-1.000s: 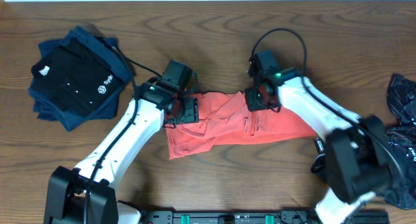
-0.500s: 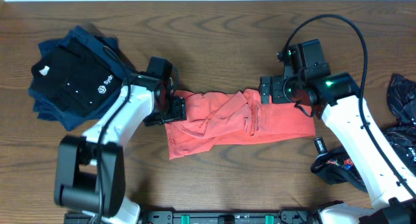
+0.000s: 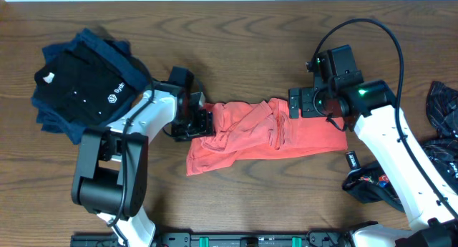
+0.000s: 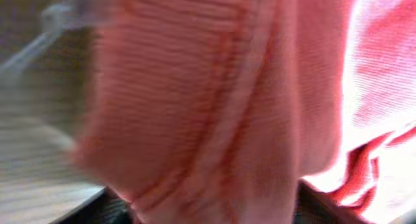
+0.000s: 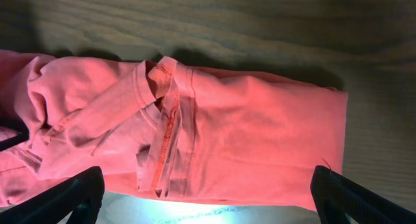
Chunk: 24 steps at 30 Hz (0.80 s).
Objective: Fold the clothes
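The coral-red T-shirt point(image 3: 265, 136) lies bunched in a long strip on the bench point(image 3: 236, 32). The left jaws sit at the T-shirt's left end. Blurred red cloth fills their camera, so whether they grip it cannot be told. The right jaws hang wide apart over the T-shirt's right half, holding nothing. A navy-and-black stack point(image 3: 82, 82) lies well left of the T-shirt.

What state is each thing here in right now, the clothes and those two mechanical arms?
Coral-red T-shirt: folded into a long band, left end rumpled.
Dark shirt stack: folded, piled at upper left.
Black patterned garment: crumpled, partly out of view.
Left arm: jaws at the T-shirt's left end, grip unclear.
Right arm: jaws wide open over the T-shirt, empty.
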Available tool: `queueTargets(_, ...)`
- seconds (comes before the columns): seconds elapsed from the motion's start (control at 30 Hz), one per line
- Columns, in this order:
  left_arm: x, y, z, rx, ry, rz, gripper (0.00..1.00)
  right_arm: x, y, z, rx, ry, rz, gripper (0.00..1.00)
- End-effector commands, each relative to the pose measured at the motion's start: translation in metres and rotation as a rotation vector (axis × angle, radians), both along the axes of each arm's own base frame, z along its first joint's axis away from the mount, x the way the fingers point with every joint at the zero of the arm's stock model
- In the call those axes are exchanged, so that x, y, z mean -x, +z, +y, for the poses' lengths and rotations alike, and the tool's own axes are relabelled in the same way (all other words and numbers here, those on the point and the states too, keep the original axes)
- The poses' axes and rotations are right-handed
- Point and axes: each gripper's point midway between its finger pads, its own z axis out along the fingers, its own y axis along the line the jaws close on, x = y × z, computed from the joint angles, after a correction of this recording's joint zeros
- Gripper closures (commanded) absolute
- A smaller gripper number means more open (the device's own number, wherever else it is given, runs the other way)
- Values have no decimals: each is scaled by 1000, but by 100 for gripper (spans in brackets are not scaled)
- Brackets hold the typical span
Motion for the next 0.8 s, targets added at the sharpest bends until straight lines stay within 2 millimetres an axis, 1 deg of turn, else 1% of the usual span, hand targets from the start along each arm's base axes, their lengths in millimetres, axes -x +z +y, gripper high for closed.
queueTargets(0.0, 6, -6, -8, 35, -27, 25, 61, -1, 3, -6, 19, -4, -12, 1)
queueTargets(0.03, 5, -6, -8, 37, -27, 21, 71, -1, 3, -8, 28, -8, -11, 1)
queueTargets(0.13, 0, -4, -6, 41, -32, 2, 87, 1, 1, -17, 72, -29, -3, 1)
queueTargets(0.17, -2, -2, -4, 41, -33, -3, 90, 2, 0, -21, 88, -38, 0, 1)
queueTargets(0.27, -11, 8, 10, 33, 3, -5, 91, 4, -2, -35, 119, -72, 16, 2)
queueTargets(0.3, -15, 13, 18, 24, 25, -10, 91, 4, -3, -40, 121, -86, 25, 10)
queueTargets(0.33, -18, 16, 24, 13, 41, -16, 91, 4, -4, -44, 123, -95, 31, 24)
queueTargets(0.37, -22, 21, 33, 1, 60, -25, 91, 4, -6, -49, 126, -110, 43, 51)
queueTargets(0.4, -26, 28, 42, -9, 77, -39, 91, 4, -8, -53, 128, -121, 51, 68)
queueTargets(0.43, -30, 34, 49, -13, 91, -52, 91, 3, -11, -58, 130, -135, 62, 80)
queueTargets(0.47, -34, 41, 55, -14, 108, -64, 91, 2, -15, -61, 133, -144, 72, 89)
queueTargets(0.5, -39, 49, 62, -12, 129, -80, 91, 0, -19, -64, 136, -152, 81, 94)
queueTargets(0.53, -44, 56, 67, -10, 147, -99, 91, -3, -24, -66, 139, -155, 90, 96)
queueTargets(0.6, -51, 66, 75, -8, 170, -133, 91, -10, -35, -67, 152, -134, 103, 96)
queueTargets(0.67, -56, 73, 77, -6, 177, -156, 91, -16, -48, -63, 154, -99, 120, 95)
queueTargets(0.77, -61, 78, 77, -4, 176, -177, 91, -22, -74, -54, 153, -63, 170, 99)
